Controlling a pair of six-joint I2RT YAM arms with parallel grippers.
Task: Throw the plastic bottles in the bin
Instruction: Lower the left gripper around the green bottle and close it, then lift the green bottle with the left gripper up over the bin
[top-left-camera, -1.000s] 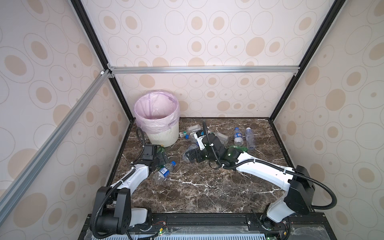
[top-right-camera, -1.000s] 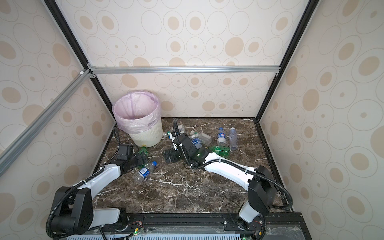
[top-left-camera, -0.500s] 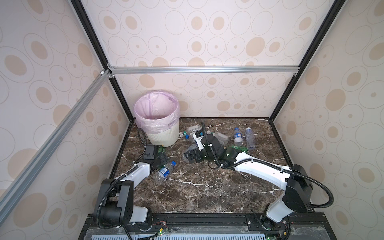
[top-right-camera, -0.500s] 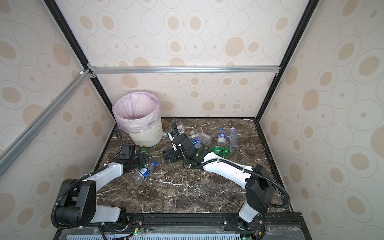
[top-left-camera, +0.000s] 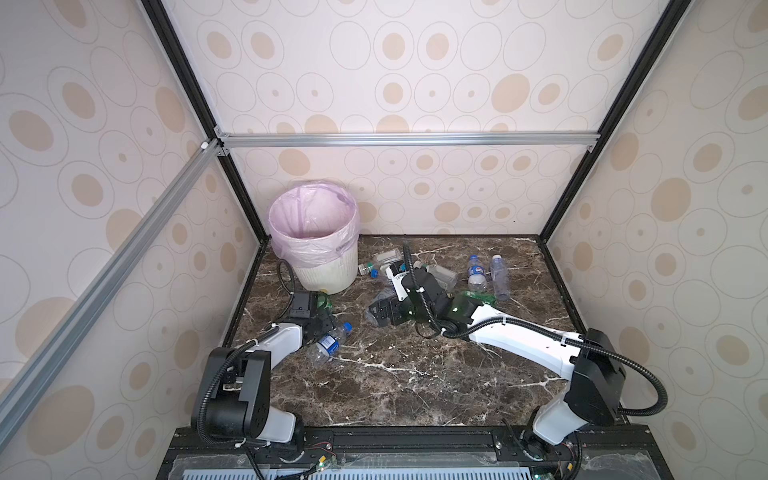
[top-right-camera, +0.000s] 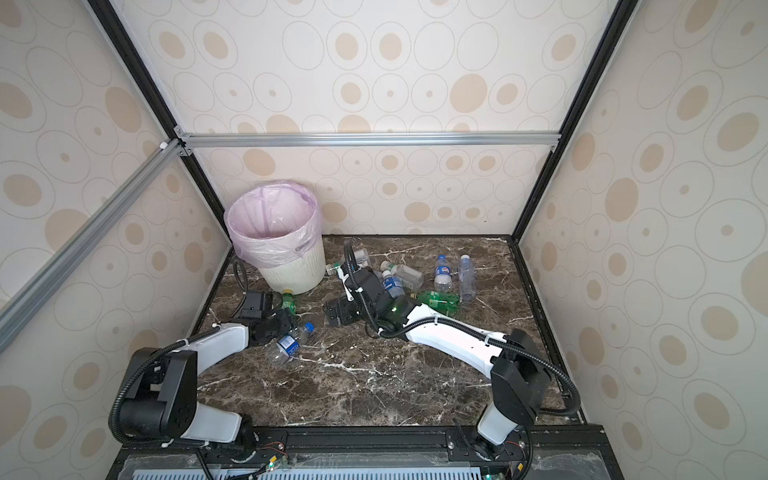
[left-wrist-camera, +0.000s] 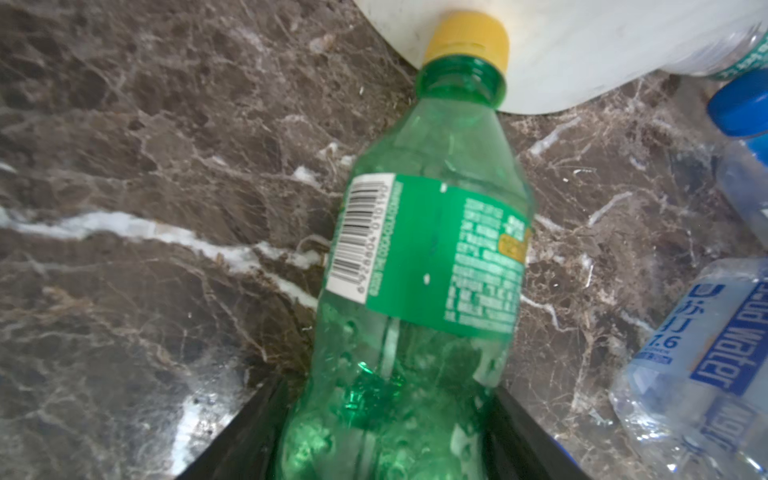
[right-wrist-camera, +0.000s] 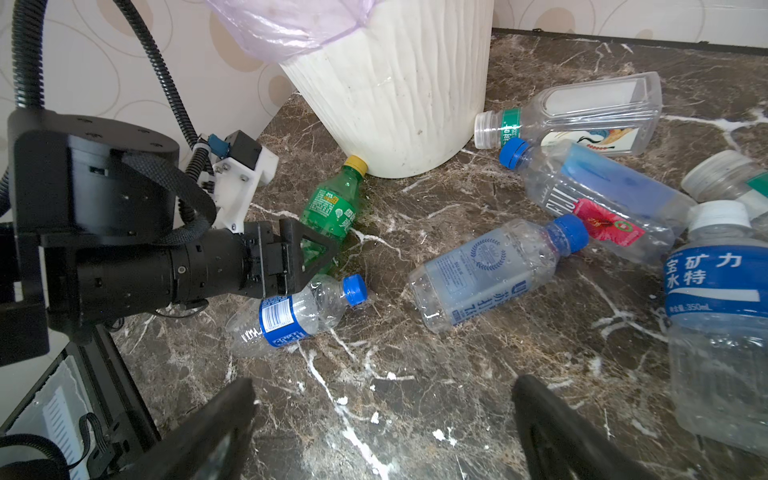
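Observation:
A green bottle (left-wrist-camera: 419, 257) with a yellow cap lies on the marble floor, its cap touching the foot of the bin (left-wrist-camera: 582, 50). My left gripper (left-wrist-camera: 390, 386) has its jaws pressed against both sides of this bottle's base; both top views show the same green bottle (top-left-camera: 322, 301) (top-right-camera: 289, 302) and left gripper (top-left-camera: 318, 322). The cream ribbed bin (top-left-camera: 328, 270) with a pink liner stands at the back left. My right gripper (right-wrist-camera: 384, 384) hovers open over bare floor mid-table, nothing between its fingers. Several clear plastic bottles (right-wrist-camera: 486, 274) lie scattered around it.
A crumpled clear bottle (top-left-camera: 330, 343) with a blue cap and label lies right beside the left gripper. A second green bottle (top-left-camera: 478, 297) lies under the right arm. Two clear bottles (top-left-camera: 500, 276) rest at the back right. Walls enclose the floor on three sides.
The left gripper's jaws have narrowed around the green bottle's base. The right arm has barely moved and stays open.

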